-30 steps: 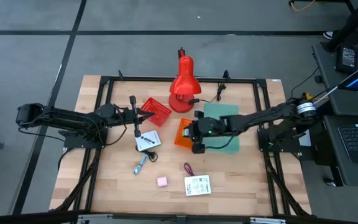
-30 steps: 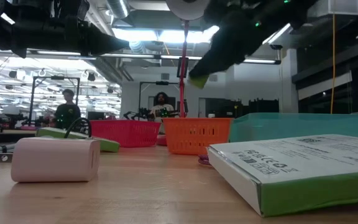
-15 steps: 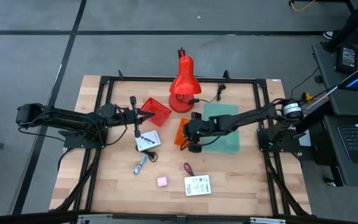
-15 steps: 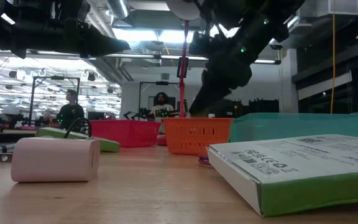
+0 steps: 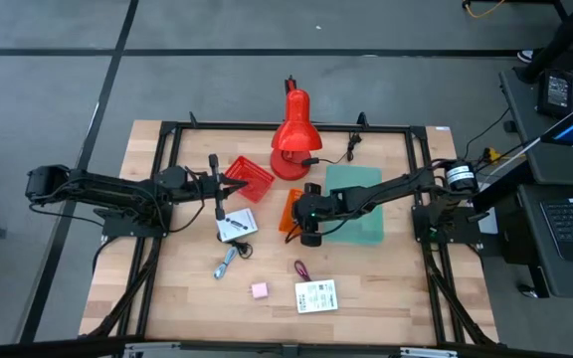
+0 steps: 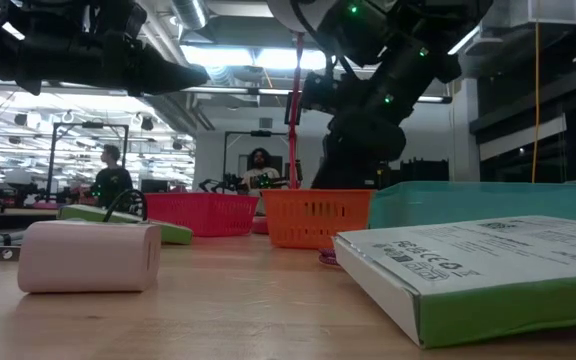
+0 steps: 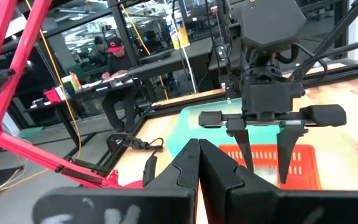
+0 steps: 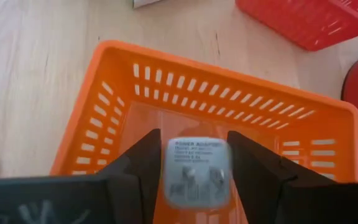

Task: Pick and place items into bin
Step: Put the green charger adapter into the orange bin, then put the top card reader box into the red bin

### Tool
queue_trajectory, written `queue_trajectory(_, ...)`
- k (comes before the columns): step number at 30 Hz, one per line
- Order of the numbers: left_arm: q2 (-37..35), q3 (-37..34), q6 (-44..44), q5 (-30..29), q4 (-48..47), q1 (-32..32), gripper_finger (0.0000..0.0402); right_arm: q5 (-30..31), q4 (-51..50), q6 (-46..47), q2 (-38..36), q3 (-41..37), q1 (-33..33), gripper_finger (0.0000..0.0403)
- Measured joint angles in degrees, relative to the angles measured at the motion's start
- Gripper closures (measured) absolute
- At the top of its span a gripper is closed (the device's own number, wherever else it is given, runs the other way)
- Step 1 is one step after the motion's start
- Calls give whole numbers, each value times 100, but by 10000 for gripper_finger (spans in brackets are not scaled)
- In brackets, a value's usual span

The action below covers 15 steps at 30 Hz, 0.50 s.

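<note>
White power adapter [image 8: 197,171], printed label, over orange basket [image 8: 104,118].

Even, bright overhead light covers the wooden worktop [image 5: 187,298] seen from above, with only soft, short shadows under the arms. From table height, ceiling light strips [image 6: 230,56] glare white, leaving the arms above as dark silhouettes; the pink cube [image 6: 90,256] and white box [image 6: 488,270] up close look slightly soft. In the right wrist view, a white power adapter [image 8: 196,169] appears blurred, and the orange basket [image 8: 104,118] glows vividly. The left wrist view is clear, its background dimmer.
</note>
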Motion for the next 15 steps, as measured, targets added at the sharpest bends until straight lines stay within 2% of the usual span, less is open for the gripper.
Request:
queue_trajectory(9, 0, 0, 0, -2, -2, 0, 398, -8, -8, 93, -91, 2, 0, 222)
queue_trajectory(15, 0, 0, 2, -2, -54, -2, 398, -4, -129, 87, -536, 0, 16, 220)
